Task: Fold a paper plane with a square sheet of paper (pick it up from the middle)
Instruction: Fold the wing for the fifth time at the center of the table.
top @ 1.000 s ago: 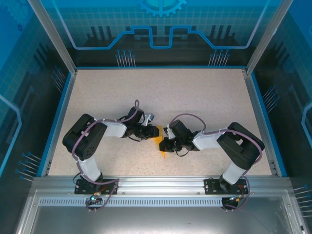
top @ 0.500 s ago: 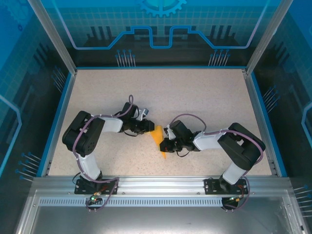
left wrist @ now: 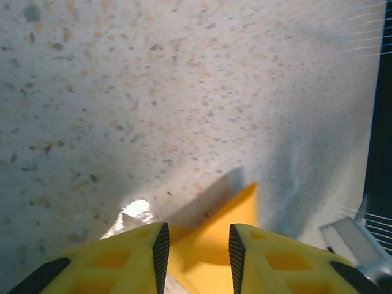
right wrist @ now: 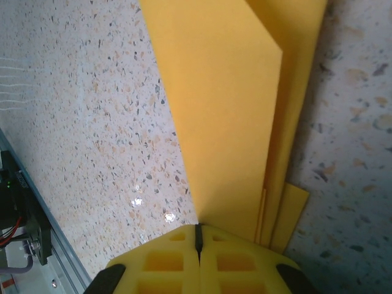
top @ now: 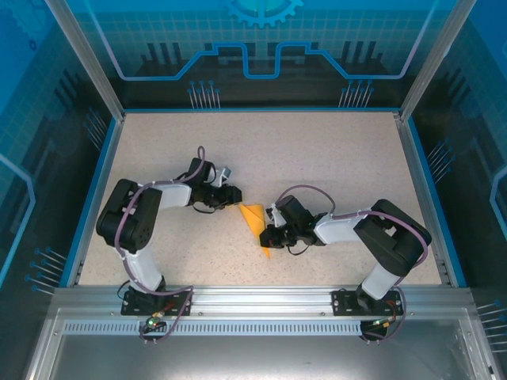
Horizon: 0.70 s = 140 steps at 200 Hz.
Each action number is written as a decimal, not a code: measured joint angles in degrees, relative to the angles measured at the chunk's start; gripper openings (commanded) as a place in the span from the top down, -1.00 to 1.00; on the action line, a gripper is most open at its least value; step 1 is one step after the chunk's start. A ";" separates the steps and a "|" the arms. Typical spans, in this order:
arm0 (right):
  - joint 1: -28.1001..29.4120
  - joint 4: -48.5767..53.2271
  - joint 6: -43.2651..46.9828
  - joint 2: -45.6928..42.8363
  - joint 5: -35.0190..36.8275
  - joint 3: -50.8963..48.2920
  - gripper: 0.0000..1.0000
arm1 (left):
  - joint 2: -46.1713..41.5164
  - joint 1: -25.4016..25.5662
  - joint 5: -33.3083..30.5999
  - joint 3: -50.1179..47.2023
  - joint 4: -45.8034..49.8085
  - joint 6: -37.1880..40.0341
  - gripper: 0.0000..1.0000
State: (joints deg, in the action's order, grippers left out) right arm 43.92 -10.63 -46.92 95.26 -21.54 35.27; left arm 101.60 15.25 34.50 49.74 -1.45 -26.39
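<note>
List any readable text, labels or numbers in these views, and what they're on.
No text can be read.
Back wall: a gear and circuit-line graphic, no lettering.
Folded orange paper: blank on the faces that show.
Left hand and right hand: plain yellow fingers, no marks.
Small boards at the arm bases: too small to read any marking.
</note>
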 measured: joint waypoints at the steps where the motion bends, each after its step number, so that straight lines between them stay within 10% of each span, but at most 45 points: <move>1: 0.00 0.02 0.00 0.00 0.00 0.00 0.90 | -0.20 0.02 0.02 0.00 0.09 0.00 0.28; 68: 0.00 0.31 -2.43 1.03 -0.59 1.07 0.89 | -13.27 6.16 0.09 -0.94 0.94 -1.60 0.32; 140: 0.35 -1.05 -4.09 1.95 -1.22 1.40 0.85 | 0.17 12.52 -0.20 -3.85 -5.29 -8.17 0.44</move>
State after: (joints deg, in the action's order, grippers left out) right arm 44.27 -11.68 -51.00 97.21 -22.76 36.67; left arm 101.78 27.77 34.30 45.89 -6.74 -34.57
